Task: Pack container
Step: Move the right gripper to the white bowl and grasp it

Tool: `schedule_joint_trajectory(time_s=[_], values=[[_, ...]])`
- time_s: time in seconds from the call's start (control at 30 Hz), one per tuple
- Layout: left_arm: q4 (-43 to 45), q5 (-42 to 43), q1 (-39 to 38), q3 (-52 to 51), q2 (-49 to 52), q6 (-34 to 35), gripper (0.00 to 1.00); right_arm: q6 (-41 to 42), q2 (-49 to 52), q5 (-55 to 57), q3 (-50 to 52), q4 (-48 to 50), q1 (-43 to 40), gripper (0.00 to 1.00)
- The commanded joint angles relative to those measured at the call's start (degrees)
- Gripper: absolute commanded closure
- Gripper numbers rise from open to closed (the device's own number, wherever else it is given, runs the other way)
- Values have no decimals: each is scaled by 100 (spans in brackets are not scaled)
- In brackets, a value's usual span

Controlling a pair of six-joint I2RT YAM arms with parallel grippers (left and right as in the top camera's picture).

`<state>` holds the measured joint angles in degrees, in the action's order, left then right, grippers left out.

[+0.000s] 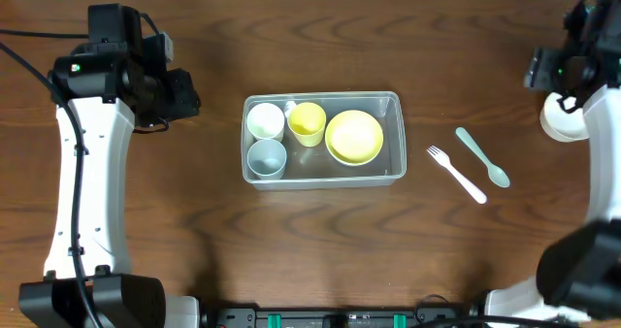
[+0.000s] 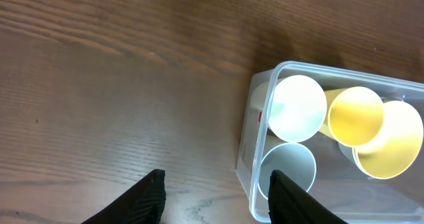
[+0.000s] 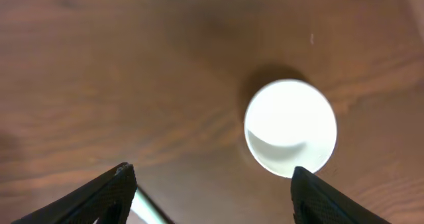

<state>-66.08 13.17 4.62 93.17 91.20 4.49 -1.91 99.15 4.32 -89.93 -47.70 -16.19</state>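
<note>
The clear plastic container [image 1: 393, 100] sits mid-table. It holds a white cup [image 1: 265, 121], a grey cup [image 1: 267, 158], a yellow cup [image 1: 308, 123] and a yellow bowl [image 1: 354, 137]. My left gripper [image 1: 182, 95] is open and empty, hovering left of the tub. The left wrist view shows the container's left end [image 2: 258, 114] with the white cup [image 2: 297, 108], grey cup [image 2: 289, 166] and yellow cup [image 2: 356, 115] beyond my open left gripper [image 2: 217, 197]. My right gripper [image 1: 549, 74] is open and empty above a white bowl [image 1: 563, 120]. In the right wrist view the bowl [image 3: 290, 126] lies ahead of the open right gripper [image 3: 212, 194].
A white fork [image 1: 456, 174] and a teal spoon [image 1: 482, 156] lie on the wooden table right of the container. A sliver of the spoon [image 3: 144, 207] shows by the left finger in the right wrist view.
</note>
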Motion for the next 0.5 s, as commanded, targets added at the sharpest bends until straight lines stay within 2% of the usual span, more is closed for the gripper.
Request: schedule_joint_trajectory(time_s=[0.0, 0.47], values=[[-48, -33, 7, -44, 20, 31, 49, -315, 570, -284, 20, 50, -247, 23], [-57, -33, 7, -44, 20, 31, 49, -313, 2124, -264, 20, 599, -767, 24]])
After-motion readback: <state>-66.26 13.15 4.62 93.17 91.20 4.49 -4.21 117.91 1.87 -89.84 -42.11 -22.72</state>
